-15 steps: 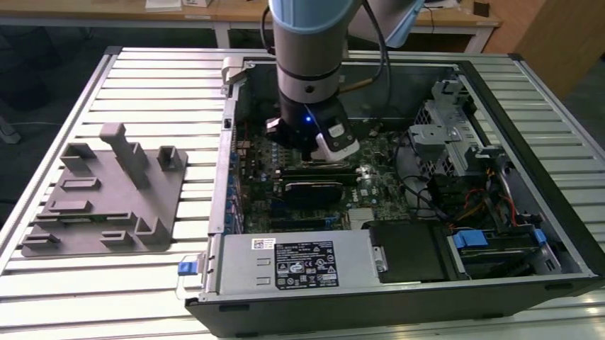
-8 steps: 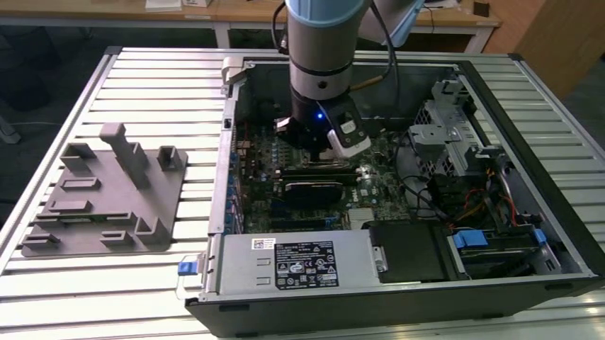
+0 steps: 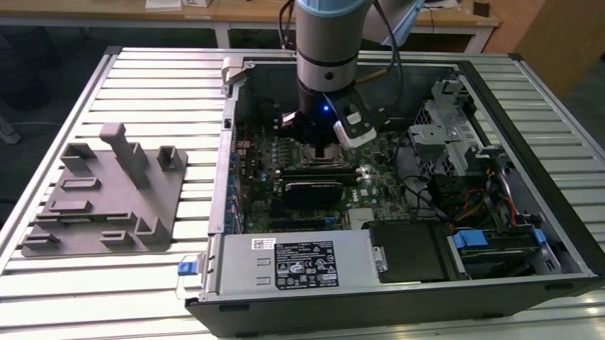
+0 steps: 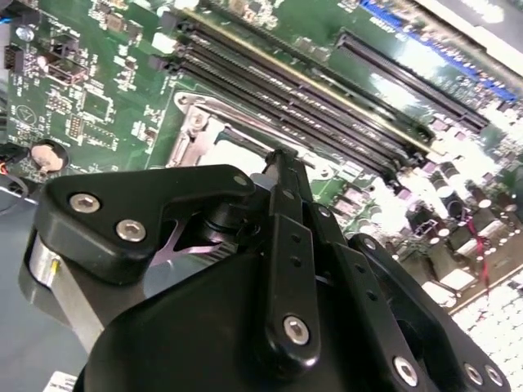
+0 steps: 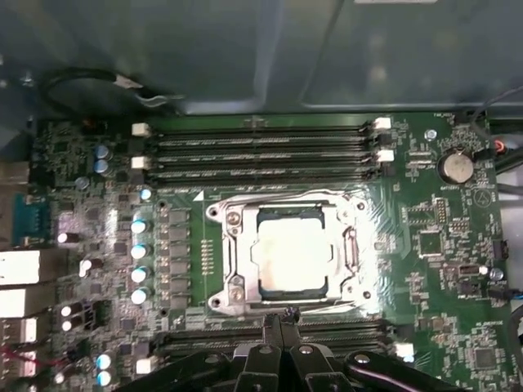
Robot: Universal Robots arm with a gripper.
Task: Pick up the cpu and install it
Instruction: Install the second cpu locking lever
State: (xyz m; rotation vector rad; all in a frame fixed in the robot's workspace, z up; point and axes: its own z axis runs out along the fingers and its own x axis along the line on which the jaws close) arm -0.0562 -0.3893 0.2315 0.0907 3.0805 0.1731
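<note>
Closest in the first wrist view: black end effector (image 5: 282, 322), fingertips pressed together, holding nothing, poised just beside the socket's near edge. Beyond it, cpu (image 5: 292, 257) lying flat inside the socket (image 5: 229, 269), apparently seated, so install step looks nearly done. Judged next need: a check that the chip sits level, then securing the frame. Cpu top smooth, pale, shiny metal, square with notched corners; socket frame bright stamped steel with screws. Around it, glossy green board (image 5: 425, 310), long black memory slots (image 5: 261, 147). Farther out in the exterior view, grey plastic tray (image 3: 104, 205) on ribbed aluminium tabletop (image 3: 151, 85).
</note>
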